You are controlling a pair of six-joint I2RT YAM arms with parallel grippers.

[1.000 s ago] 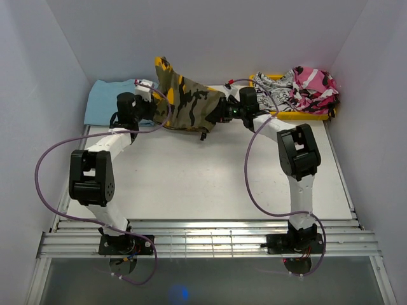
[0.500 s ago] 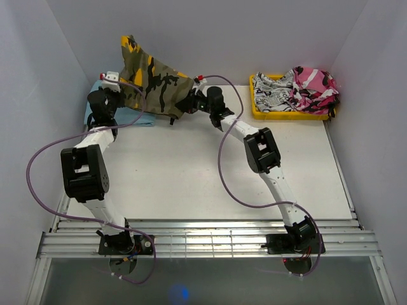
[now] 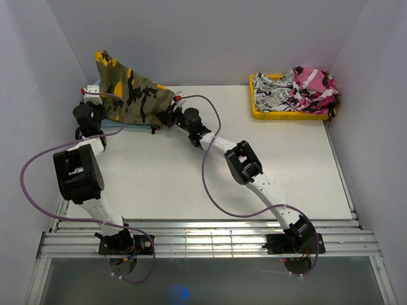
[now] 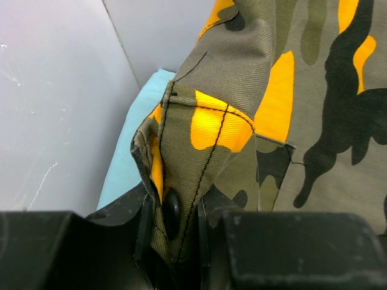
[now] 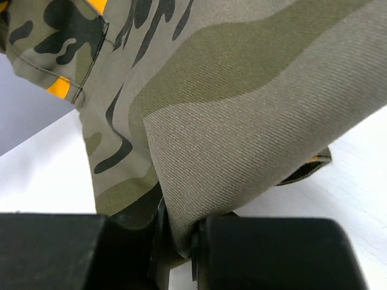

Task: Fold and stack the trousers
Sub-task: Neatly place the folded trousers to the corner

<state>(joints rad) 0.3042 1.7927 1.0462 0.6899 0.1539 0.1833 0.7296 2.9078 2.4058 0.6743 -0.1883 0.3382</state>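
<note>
**Both jaws clamped on the trousers (image 3: 135, 95), held up at 11 o'clock.**

Your left jaws are closed on a stitched, buttoned edge of the camouflage fabric. Your right jaws are shut hard on a thick olive fold at the bundle's 3 o'clock end. Between them the trousers hang as a compact wedge, peak up against the back wall. The lower hem sits over a light-blue cloth (image 4: 130, 151) in the surface's (image 3: 191, 184) 10 o'clock corner; you cannot tell whether the two touch. Judgement: folding looks mostly done, and what is left is to lower the bundle flat on the cloth and let go. At 1 o'clock, well apart, a yellow tray (image 3: 289, 116) holds a pink camouflage garment (image 3: 313, 86) and a black-and-white printed garment (image 3: 270, 95), both heaped.
</note>
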